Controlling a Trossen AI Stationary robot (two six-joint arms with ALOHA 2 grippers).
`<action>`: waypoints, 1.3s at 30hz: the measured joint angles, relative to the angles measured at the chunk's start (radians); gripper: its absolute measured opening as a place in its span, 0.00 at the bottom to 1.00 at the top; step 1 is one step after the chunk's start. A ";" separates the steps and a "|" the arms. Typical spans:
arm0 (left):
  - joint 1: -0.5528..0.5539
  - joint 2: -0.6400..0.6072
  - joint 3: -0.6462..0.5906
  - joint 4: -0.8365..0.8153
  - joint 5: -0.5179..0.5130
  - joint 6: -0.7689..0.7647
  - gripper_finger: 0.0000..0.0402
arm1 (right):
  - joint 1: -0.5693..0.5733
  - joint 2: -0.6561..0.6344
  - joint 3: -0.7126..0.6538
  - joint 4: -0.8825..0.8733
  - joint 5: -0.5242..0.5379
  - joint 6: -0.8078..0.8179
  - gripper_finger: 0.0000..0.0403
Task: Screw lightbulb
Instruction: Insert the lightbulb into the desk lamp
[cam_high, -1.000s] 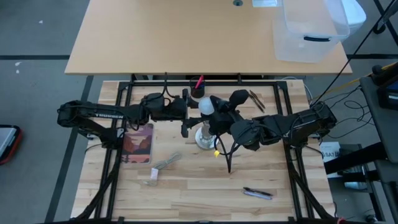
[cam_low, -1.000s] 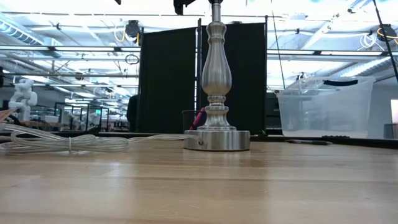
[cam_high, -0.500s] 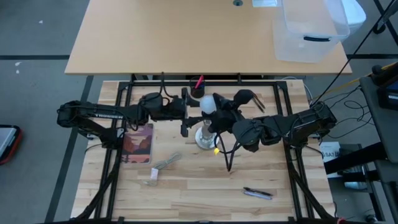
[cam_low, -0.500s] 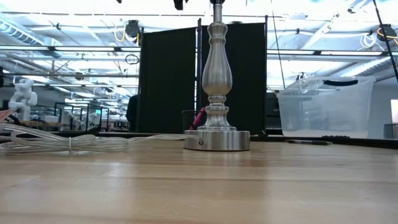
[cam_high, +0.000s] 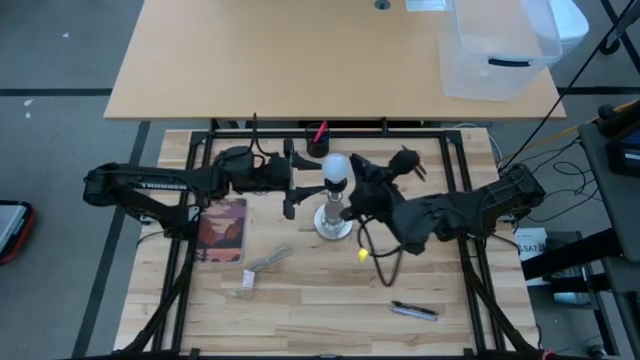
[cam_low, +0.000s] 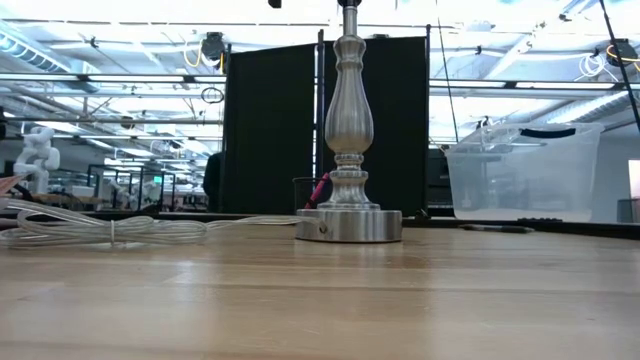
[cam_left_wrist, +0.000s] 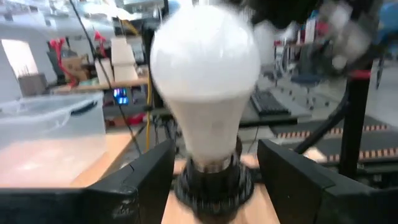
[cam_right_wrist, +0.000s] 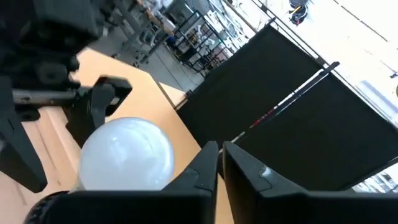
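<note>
The lightbulb (cam_high: 337, 169) stood straight up in the lamp stand (cam_low: 348, 150) on the bench (cam_high: 300, 300), between the open left end effector's (cam_left_wrist: 211, 163) fingers, while the right end effector (cam_right_wrist: 219, 163) sat just beside it, nearly closed and empty.

White lettering runs along the left arm (cam_high: 150, 184) (too small to read); larger lettering shows on the white box or paper at the right.

The lightbulb (cam_high: 337, 168) (cam_left_wrist: 205, 81) (cam_right_wrist: 127, 154) was a frosted white bulb with a round globe narrowing toward its base. It stood upright, globe up, its base seated in the dark ribbed socket (cam_left_wrist: 213, 184) at the top of the silvery lamp stand (cam_low: 348, 140).
</note>
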 joint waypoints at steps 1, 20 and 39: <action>0.000 -0.005 0.000 -0.020 -0.001 0.006 0.58 | 0.010 -0.009 0.000 -0.002 0.000 0.017 0.08; -0.005 -0.141 0.000 -0.104 0.084 0.061 0.58 | 0.073 -0.192 -0.083 -0.664 -0.294 0.819 0.58; -0.004 -0.139 0.000 -0.084 0.110 0.155 0.04 | -0.038 -0.193 -0.159 -0.456 -0.319 0.623 0.03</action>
